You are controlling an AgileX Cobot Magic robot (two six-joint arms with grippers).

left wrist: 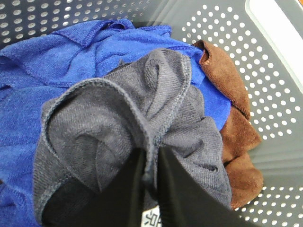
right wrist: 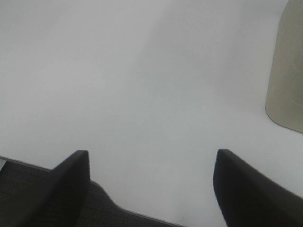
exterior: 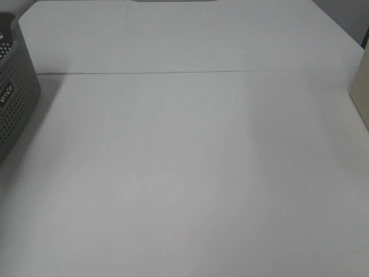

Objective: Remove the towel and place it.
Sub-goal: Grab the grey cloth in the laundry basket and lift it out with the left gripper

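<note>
In the left wrist view the towel (left wrist: 118, 118), a dark grey-navy terry cloth with a hemmed edge, lies bunched on top of other cloths inside the grey perforated basket (left wrist: 265, 94). My left gripper (left wrist: 151, 158) is shut on a raised fold of the towel, its black fingers nearly touching. My right gripper (right wrist: 151, 158) hangs open over bare white table, holding nothing. Neither gripper shows in the exterior high view, where only a corner of the basket (exterior: 14, 98) appears at the far left.
A blue cloth (left wrist: 57, 61) and a brown cloth (left wrist: 236, 137) lie under and beside the towel in the basket. A beige object (right wrist: 286, 71) stands at the table's right edge (exterior: 362, 86). The white table (exterior: 190, 173) has a seam across its far part.
</note>
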